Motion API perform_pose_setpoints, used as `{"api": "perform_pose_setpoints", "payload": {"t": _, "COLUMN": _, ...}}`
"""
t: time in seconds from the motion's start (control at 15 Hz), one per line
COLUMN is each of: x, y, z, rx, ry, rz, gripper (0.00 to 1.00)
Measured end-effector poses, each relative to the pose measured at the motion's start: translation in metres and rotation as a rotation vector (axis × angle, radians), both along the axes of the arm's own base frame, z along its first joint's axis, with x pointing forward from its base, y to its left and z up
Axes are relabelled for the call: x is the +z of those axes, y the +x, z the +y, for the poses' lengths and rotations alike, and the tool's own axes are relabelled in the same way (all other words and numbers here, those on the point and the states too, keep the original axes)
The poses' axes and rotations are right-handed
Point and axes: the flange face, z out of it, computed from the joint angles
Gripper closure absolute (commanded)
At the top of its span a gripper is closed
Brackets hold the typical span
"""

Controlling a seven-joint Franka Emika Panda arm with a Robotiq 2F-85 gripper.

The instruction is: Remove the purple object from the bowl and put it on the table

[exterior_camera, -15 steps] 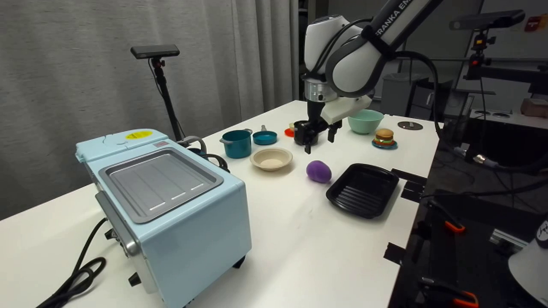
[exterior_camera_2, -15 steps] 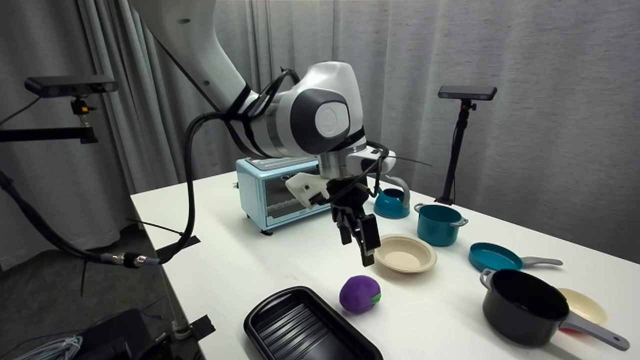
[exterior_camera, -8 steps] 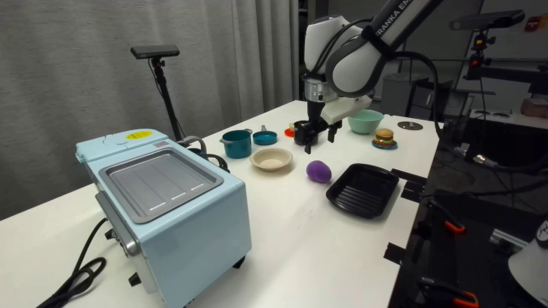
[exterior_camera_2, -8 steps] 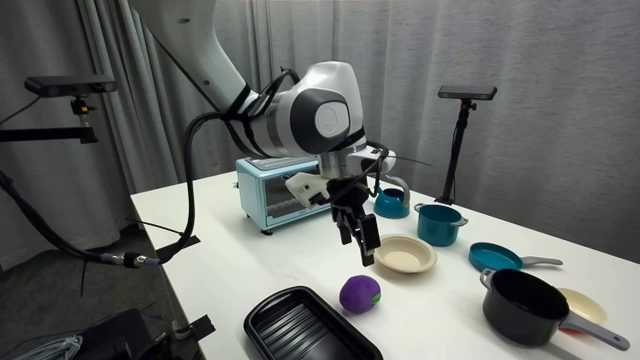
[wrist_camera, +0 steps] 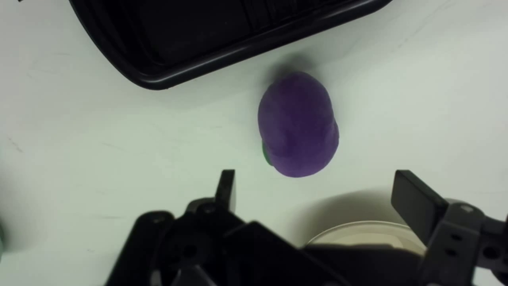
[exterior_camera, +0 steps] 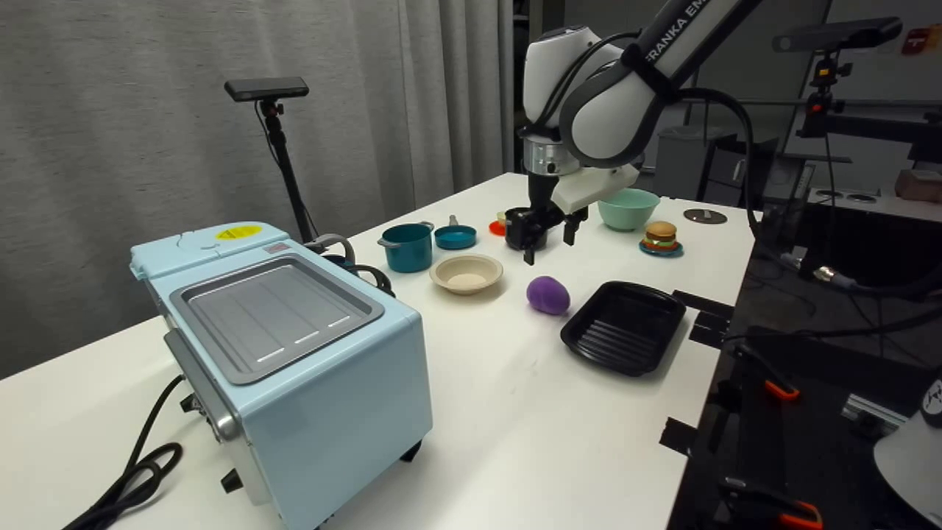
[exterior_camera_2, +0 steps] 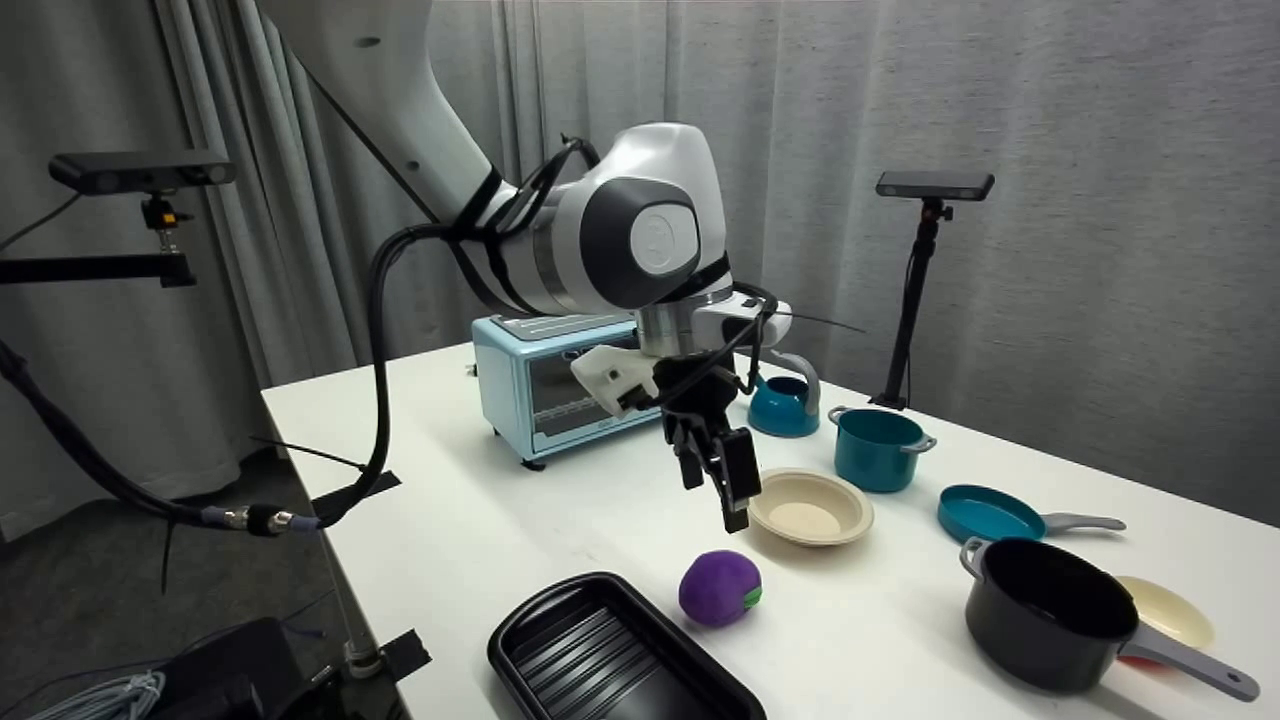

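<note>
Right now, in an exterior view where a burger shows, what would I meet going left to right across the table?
Light-blue oven, beige bowl, purple object, black ridged tray, flat dark disc. Others, such as the burger, overlap these sideways, so I left them out.

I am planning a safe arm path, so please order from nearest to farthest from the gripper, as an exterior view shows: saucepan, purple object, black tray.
In an exterior view, from the gripper, sides as pictured:
1. The purple object: just below.
2. The black tray: lower left.
3. The saucepan: far right.
</note>
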Motion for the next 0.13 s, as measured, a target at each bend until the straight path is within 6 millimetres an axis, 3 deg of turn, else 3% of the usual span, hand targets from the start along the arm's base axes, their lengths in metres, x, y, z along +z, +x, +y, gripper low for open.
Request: {"api": "perform_pose_setpoints", "payload": {"t": 0.13, "x": 0.0000, "y": 0.0000, "z": 0.0000, "rx": 0.000, "ry": 0.000, "rz": 0.000, "gripper": 0.00}}
